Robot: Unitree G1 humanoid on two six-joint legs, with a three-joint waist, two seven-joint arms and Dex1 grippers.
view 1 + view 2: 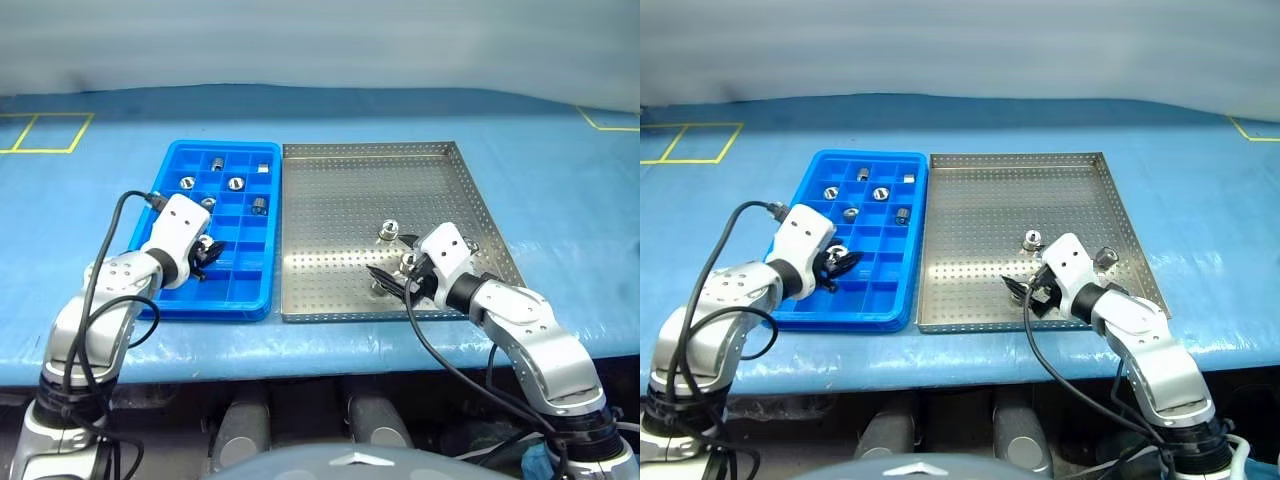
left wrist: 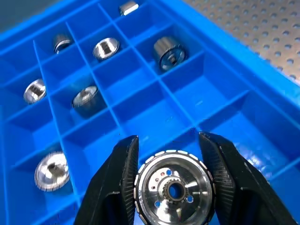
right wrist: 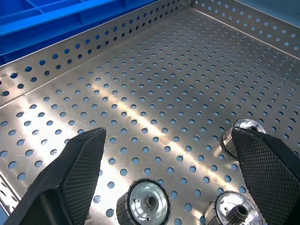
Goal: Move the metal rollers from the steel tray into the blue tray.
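Note:
The blue tray (image 1: 172, 302) lies on the left and the steel tray (image 1: 340, 190) on the right, side by side. My left gripper (image 1: 203, 255) is over the near part of the blue tray, shut on a metal roller (image 2: 174, 190) held between its fingers (image 2: 117, 173). Several rollers (image 2: 105, 48) sit in the blue tray's far compartments. My right gripper (image 3: 168, 136) stands open low over the steel tray's near part. Three rollers lie by it: one (image 3: 145, 204) between the fingers, one (image 3: 234, 213) beside it, and one (image 3: 243, 133) at the right finger (image 3: 267, 164).
Both trays rest on a blue-covered table whose front edge (image 1: 300, 345) runs just below them. Yellow tape marks lie at the far left (image 1: 45, 130) and far right (image 1: 605, 120). Another roller (image 1: 387, 229) stands to the right of my right gripper on the steel tray.

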